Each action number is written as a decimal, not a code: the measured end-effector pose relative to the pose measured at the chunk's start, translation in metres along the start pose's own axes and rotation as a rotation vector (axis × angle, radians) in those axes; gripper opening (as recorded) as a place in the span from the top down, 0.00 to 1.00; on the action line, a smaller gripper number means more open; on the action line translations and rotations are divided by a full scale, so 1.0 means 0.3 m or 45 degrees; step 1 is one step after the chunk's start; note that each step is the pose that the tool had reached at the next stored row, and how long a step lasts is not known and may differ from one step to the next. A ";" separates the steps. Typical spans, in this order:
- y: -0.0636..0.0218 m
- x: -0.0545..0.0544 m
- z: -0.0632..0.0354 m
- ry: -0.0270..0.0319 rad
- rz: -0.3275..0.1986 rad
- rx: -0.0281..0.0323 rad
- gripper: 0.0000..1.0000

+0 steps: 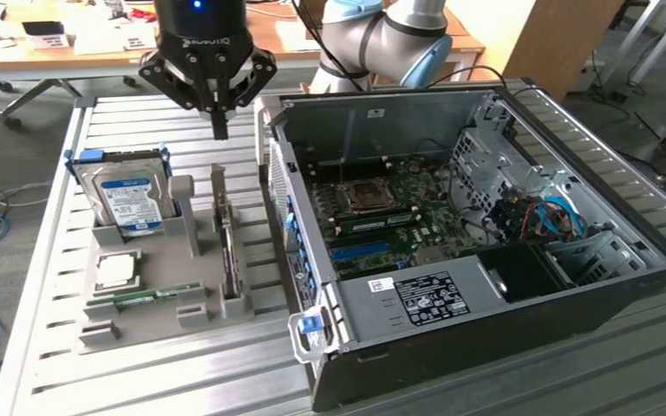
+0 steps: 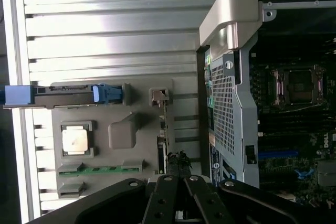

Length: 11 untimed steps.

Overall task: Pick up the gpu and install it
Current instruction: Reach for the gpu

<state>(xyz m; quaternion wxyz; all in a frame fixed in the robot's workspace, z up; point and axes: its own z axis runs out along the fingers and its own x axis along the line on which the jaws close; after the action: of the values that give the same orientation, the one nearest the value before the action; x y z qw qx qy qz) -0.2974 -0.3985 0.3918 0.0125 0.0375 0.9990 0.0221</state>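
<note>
While your gripper [image 1: 218,128] hangs clenched and empty above the grey holder [image 1: 153,319], the gpu [image 1: 230,251] stands on edge in a slot of that holder. The holder sits on the slatted worktop [image 1: 44,347], just beside the open computer case [image 1: 449,347]. You can see the fingertips pressed together above the card, not touching it. The hard drive [image 1: 128,198] stands upright in the same holder.

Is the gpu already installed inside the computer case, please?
No, the gpu stands on edge in the gray holder beside the case.
</note>
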 end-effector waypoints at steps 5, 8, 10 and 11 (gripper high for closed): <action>0.000 0.004 0.000 0.0000 0.000 0.0000 0.89; -0.001 0.005 0.000 0.0000 0.000 0.0000 0.89; -0.005 0.010 0.000 0.0000 0.000 -0.0001 0.89; -0.009 0.014 0.000 0.0001 0.000 0.0000 0.89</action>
<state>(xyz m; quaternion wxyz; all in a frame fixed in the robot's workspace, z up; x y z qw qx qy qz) -0.3018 -0.4009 0.3916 0.0124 0.0374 0.9990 0.0221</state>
